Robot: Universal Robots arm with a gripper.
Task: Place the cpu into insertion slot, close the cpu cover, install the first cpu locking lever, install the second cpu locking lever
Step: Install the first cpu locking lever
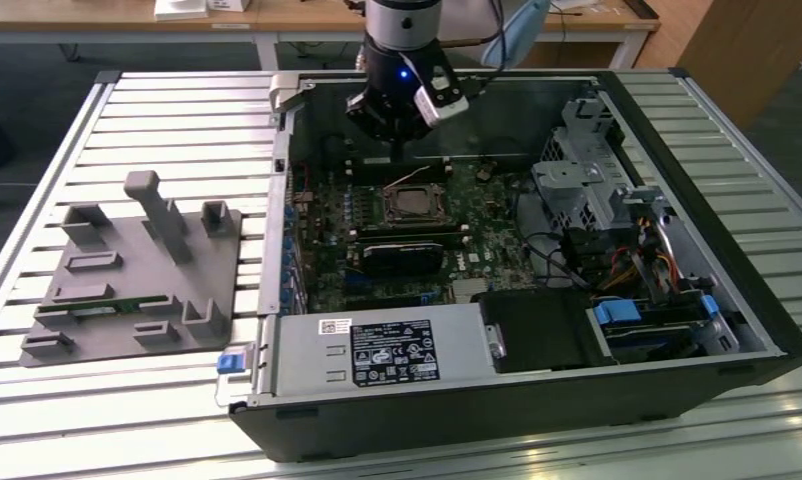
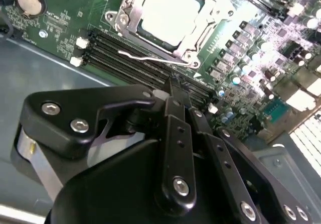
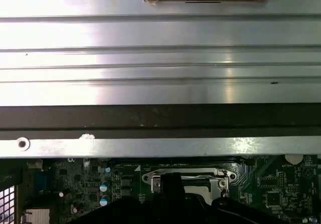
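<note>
Your slatted table (image 1: 174, 100) carries a grey fixture (image 1: 134, 280) at nine o'clock, right beside the open case (image 1: 508, 420). The gripper (image 1: 398, 155), fingers pressed together, hangs at twelve o'clock of the cpu (image 1: 412, 203), which sits framed by the cpu cover (image 2: 200, 29). A drive cage (image 1: 581, 180) crowds three o'clock.

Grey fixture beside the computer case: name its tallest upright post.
The slim post near the middle of the far edge of the grey fixture. It rises well above the stubby blocks on either side of it.
</note>
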